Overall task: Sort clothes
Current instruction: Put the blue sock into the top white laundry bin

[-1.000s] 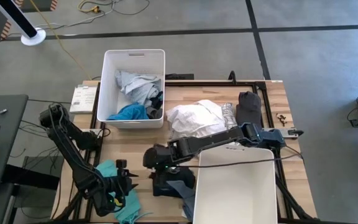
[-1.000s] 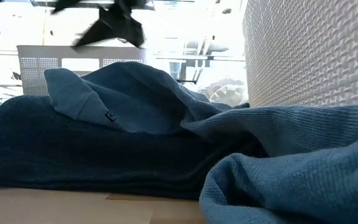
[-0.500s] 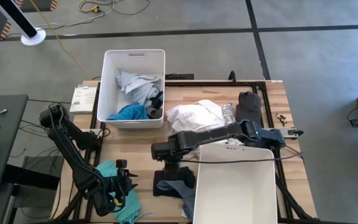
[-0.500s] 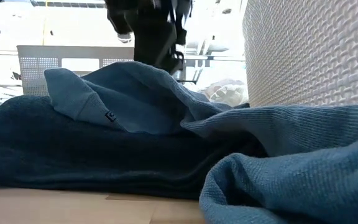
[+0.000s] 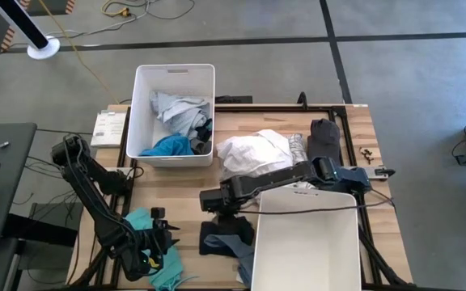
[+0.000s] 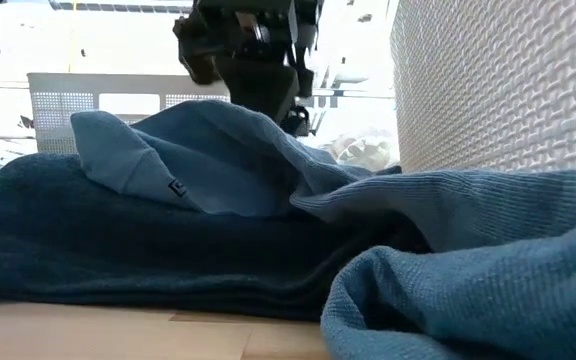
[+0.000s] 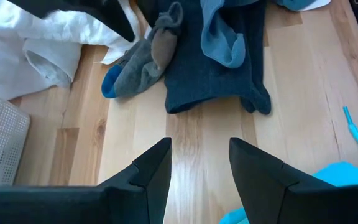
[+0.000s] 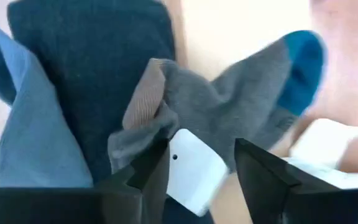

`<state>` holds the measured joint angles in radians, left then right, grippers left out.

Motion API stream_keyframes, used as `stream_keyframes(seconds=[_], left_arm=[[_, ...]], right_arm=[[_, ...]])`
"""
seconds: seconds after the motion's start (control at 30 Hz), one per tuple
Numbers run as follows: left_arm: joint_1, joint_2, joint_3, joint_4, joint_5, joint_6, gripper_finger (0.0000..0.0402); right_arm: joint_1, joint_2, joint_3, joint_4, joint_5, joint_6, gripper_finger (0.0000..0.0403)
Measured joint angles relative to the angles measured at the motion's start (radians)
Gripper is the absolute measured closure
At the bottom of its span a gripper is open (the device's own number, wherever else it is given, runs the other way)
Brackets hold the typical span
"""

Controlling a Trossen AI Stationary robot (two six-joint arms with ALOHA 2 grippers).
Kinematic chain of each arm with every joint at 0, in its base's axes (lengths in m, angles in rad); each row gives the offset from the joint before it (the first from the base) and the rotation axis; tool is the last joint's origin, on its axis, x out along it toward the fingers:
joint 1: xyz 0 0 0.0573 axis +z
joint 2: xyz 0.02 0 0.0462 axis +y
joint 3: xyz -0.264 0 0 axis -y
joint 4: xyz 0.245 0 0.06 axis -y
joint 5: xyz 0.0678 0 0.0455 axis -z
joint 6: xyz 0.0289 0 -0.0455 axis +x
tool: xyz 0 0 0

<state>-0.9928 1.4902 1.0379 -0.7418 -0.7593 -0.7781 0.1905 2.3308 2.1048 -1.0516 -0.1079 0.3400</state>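
the pale wooden slatted table (image 5: pixel 168 182) is sitting on a grey concrete floor, with cables trailing across the room behind it.

nearest the front edge, the left gripper (image 5: pixel 154 236) is waiting over a crumpled teal cloth (image 5: pixel 140 220), its dark fingers (image 7: pixel 154 171) standing parted with bare wood between them, holding nothing. beside it, against the empty white plastic bin (image 5: pixel 307 242), a dark blue ribbed garment (image 5: pixel 221 238) is lying flat with a lighter blue cloth (image 7: pixel 224 34) folded on top.

just past that, the right gripper (image 5: pixel 223 202) is hovering over a limp grey sock with a bright blue toe (image 7: pixel 138 65), which is resting on the wood at the dark blue garment's edge. its fingers are apart around a fold of the sock and a white tag, though the wrist view is too smeared to say whether they are touching the fabric yet.

the worry here is a mixed pinch: the sock is lying against the blue layers, so closing could be dragging a second garment along. a shallow bite on the tag alone could also be letting the sock slip free in transit.

farther back, a rumpled white garment (image 5: pixel 253 153) and a folded dark grey cloth (image 5: pixel 324 139) are waiting, and the far white plastic bin (image 5: pixel 144 89) is already holding grey-white and blue pieces.
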Motion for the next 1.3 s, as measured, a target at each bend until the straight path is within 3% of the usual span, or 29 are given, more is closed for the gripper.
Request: stream_keyframes(seconds=[0.17,0.43,1.07,1.3], left_arm=[[0.000,0.000,0.000,0.000,0.000,-0.009,0.0246],[0.000,0.000,0.000,0.000,0.000,-0.026,0.0246],[0.000,0.000,0.000,0.009,0.000,-0.023,0.0246],[0.000,0.000,0.000,0.009,0.000,-0.022,0.0246]], right_arm=[[0.005,-0.039,0.002,0.065,0.001,0.000,0.0232],[0.054,-0.042,0.002,0.140,-0.017,-0.022,0.0227],[0.056,-0.019,0.002,0.102,0.027,-0.026,0.0220],[0.064,-0.019,0.002,0.083,0.022,-0.027,0.0191]])
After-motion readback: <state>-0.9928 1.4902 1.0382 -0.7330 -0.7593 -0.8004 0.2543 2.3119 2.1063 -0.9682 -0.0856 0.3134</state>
